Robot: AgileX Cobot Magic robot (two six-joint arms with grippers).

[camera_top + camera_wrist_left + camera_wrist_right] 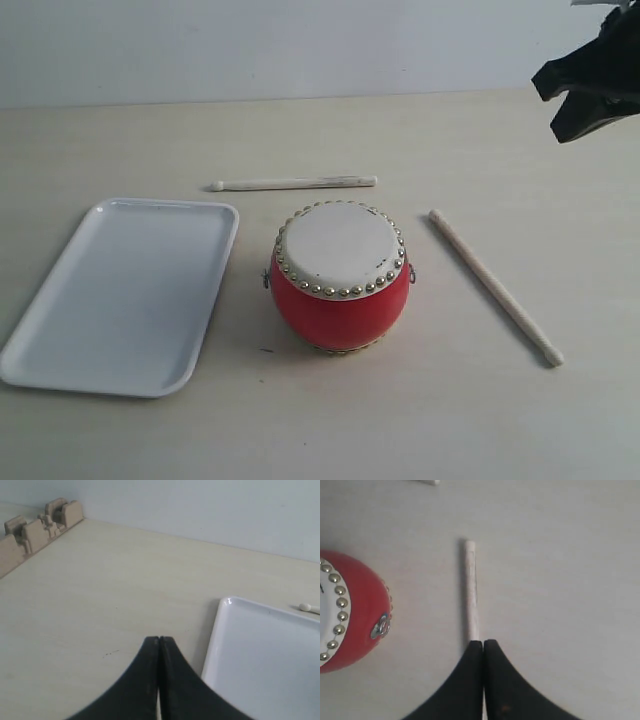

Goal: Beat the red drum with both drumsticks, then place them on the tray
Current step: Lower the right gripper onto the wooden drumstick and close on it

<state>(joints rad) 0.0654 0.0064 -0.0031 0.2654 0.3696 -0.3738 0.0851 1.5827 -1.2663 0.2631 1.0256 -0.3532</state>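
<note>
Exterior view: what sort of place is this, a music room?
Likely a robot test bench: a plain table by a blank wall, red drum, drumsticks and tray laid out, a black right gripper.

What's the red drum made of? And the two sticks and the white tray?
The red drum has a glossy red shell, maybe painted wood or plastic; its dull pale top looks like skin, ringed by shiny metal studs. The back drumstick and the right drumstick are pale and matte, probably bare wood. The tray is smooth, shiny white, likely plastic.

Tray (120, 295) left of drum (340, 275); drumsticks (495, 286) behind, right.
</note>
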